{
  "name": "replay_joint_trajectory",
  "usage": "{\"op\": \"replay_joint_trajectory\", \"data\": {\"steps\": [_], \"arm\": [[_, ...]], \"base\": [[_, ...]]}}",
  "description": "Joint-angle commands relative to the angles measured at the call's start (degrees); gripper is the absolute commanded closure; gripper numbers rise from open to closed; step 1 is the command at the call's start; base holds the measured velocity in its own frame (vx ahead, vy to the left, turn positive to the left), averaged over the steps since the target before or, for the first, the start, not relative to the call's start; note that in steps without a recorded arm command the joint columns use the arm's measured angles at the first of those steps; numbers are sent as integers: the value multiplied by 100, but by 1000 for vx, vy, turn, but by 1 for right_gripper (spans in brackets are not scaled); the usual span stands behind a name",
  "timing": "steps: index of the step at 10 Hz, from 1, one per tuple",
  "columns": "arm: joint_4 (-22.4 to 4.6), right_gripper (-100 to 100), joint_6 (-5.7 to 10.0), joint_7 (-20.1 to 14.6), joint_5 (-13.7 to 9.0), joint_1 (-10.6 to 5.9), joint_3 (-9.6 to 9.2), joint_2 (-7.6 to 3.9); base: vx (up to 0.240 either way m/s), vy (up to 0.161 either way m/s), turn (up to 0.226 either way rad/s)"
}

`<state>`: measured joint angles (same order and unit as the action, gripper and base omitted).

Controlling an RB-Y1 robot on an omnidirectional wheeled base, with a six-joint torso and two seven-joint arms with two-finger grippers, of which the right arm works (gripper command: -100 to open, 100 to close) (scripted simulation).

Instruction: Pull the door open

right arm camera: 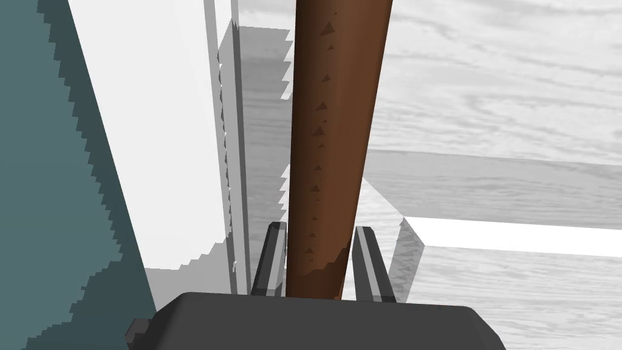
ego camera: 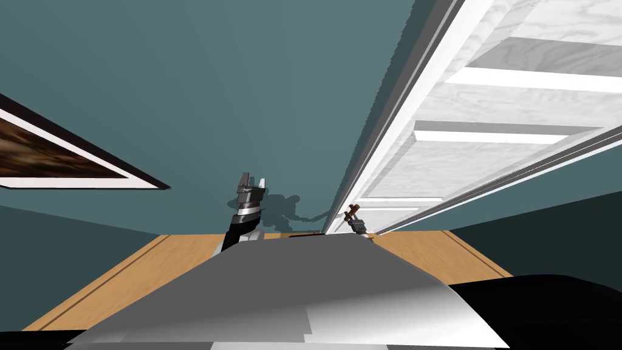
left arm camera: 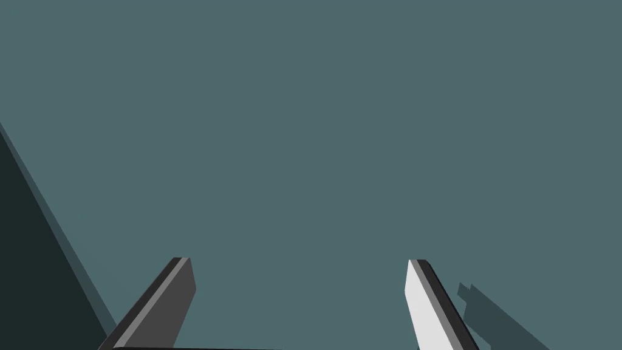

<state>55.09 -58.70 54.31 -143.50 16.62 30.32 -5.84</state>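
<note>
A white panelled door point(ego camera: 486, 121) stands in its white frame point(ego camera: 389, 146) in the teal wall. Its brown handle point(ego camera: 352, 212) sticks out near the frame's edge. My right gripper point(ego camera: 356, 223) is at that handle. In the right wrist view the brown handle point(right arm camera: 334, 133) runs up between the two fingers point(right arm camera: 271, 261), which press its sides, so the right gripper point(right arm camera: 319, 258) is shut on it. The white door point(right arm camera: 498, 79) lies just behind. My left gripper point(ego camera: 252, 182) is raised before the teal wall, left of the door. In the left wrist view the left gripper point(left arm camera: 300, 285) is open with nothing between its fingers.
A dark-framed picture point(ego camera: 54, 152) hangs on the wall to the left. Wooden floor point(ego camera: 133, 267) runs below the wall on both sides of me. A black area point(ego camera: 546, 310) lies at the lower right.
</note>
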Motion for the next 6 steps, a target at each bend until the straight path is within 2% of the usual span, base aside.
{"op": "replay_joint_trajectory", "data": {"steps": [1, 4, 6], "arm": [[-2, 100, -13, 3, 11, -3, -22, 16], [-2, 100, -13, 3, 11, -3, -22, 16], [-91, 100, -113, -23, 15, -14, -17, -57]], "base": [[-6, -6, 20], [0, 0, 0], [-112, -45, 115]]}}
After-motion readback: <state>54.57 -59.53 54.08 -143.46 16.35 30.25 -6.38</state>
